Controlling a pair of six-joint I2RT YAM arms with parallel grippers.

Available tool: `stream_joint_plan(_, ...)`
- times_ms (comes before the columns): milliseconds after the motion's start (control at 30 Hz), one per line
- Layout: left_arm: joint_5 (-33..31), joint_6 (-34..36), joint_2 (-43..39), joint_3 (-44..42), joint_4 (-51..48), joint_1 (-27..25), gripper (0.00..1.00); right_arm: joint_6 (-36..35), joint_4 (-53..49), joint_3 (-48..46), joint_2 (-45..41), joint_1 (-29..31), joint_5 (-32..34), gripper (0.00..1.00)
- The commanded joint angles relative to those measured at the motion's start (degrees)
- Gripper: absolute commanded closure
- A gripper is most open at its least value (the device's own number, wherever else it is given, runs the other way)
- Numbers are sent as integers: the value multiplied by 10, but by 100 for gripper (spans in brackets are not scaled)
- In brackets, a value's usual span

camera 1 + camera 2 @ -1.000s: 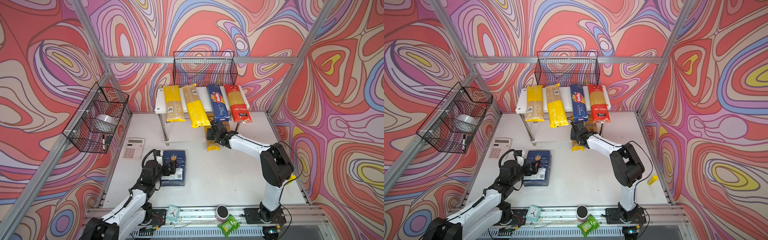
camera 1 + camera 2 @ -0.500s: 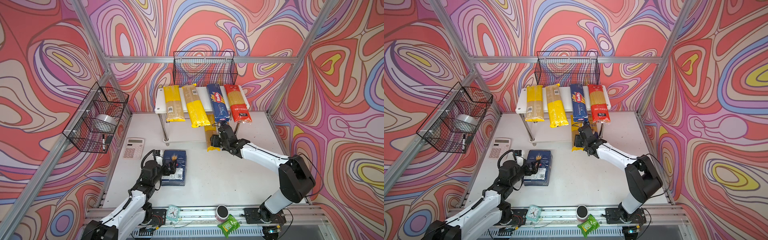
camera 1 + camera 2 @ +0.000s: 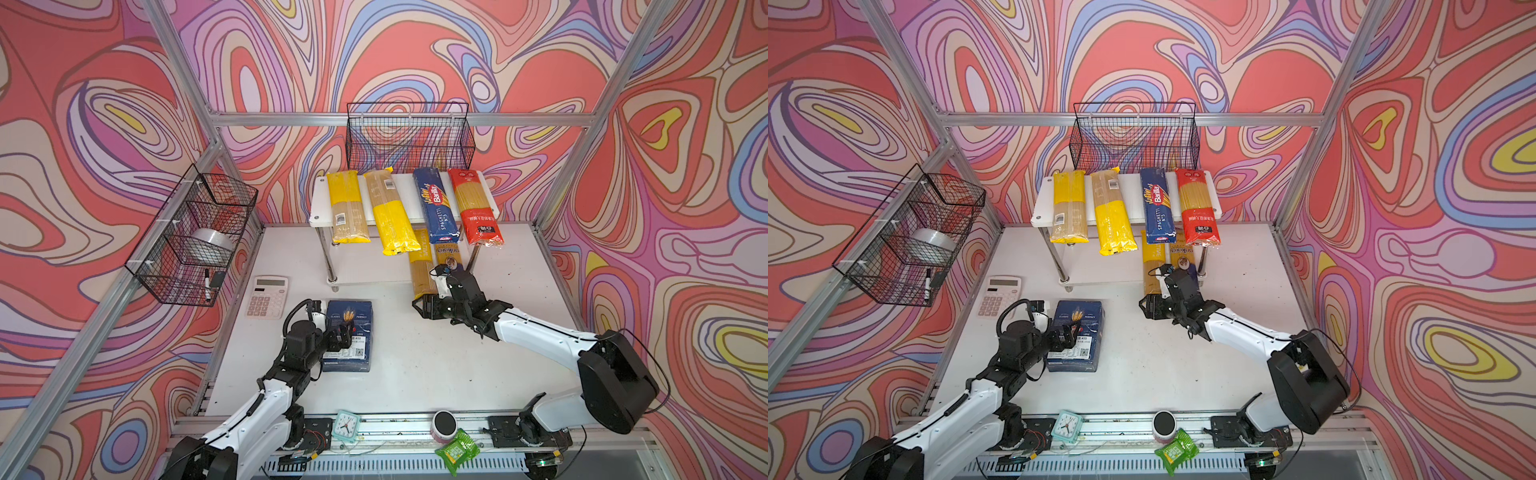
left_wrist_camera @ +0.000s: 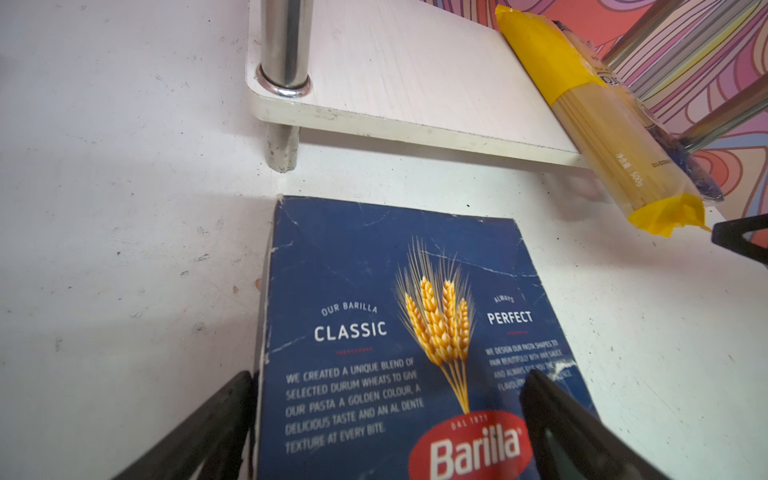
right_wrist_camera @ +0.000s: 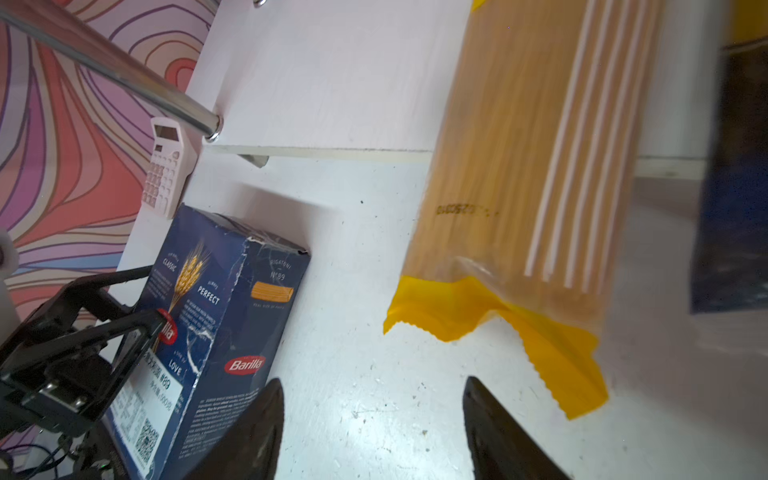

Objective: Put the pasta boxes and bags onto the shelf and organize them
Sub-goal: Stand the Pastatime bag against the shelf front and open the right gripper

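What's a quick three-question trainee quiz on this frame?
1. True or false: the right gripper is closed on a pasta bag.
2. How many pasta packs lie on the shelf's top board? A) two B) four C) six
3. Fill in: the navy Barilla carton lies flat on the ___, not yet on the shelf.

Key: 1. False: its jaws are open and empty. 2. B. 3. table.
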Motion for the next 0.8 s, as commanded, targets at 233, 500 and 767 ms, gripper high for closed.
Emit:
stream_joint_plan(233,15,4,1,2,14,0,0,4,83,6,63,2,-57,30)
stream_joint_plan(500,19,6,7,6,13,0,0,11,105,35,108,2,-43,29)
stream_joint_plan(767,16,5,7,7,12,0,0,-4,98,72,145,2,-16,28)
